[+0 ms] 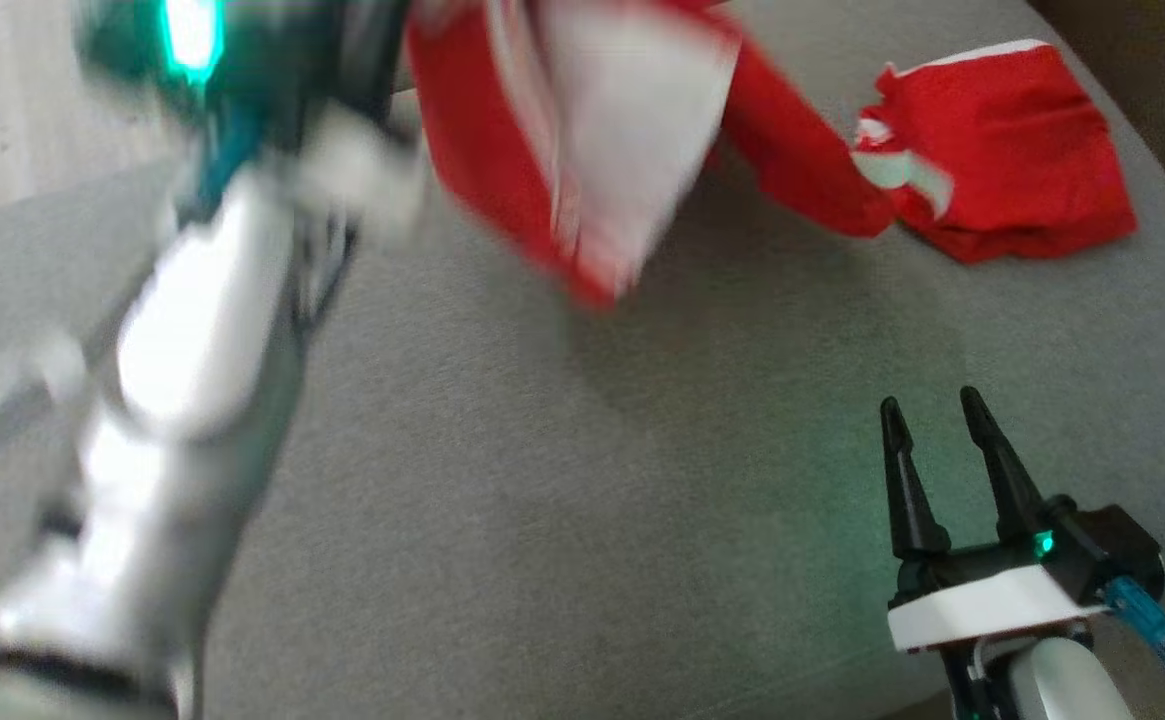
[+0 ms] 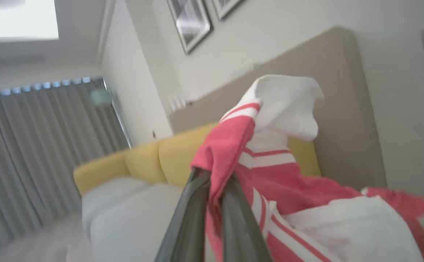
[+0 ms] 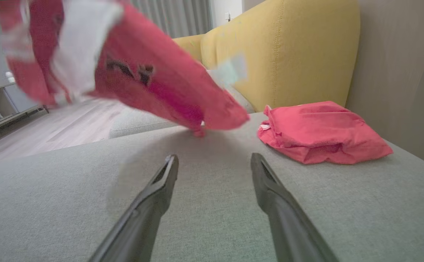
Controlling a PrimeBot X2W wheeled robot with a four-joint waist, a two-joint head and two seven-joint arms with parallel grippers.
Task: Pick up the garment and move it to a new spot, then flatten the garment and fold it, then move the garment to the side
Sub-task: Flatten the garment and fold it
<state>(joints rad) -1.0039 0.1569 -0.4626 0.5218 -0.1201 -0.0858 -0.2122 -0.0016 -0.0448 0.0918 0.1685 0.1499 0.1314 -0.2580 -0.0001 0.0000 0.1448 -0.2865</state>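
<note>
My left gripper (image 2: 215,176) pinches the soft red-and-white striped garment (image 2: 277,174), held above the grey woven cushion (image 1: 542,520). It is motion-blurred, its top cropped. My right gripper (image 1: 932,405) is spread, empty, near a folded red cloth (image 1: 1012,150).

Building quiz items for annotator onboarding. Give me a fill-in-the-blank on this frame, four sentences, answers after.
1. The left gripper is shut on a red-and-___ garment.
2. The right gripper holds nothing; its fingers are ___.
3. A second garment, folded, lies on the ___ cushion.
4. In the right wrist view, a ___ backrest rises behind it.

Answers: white; open; grey; yellow
</note>
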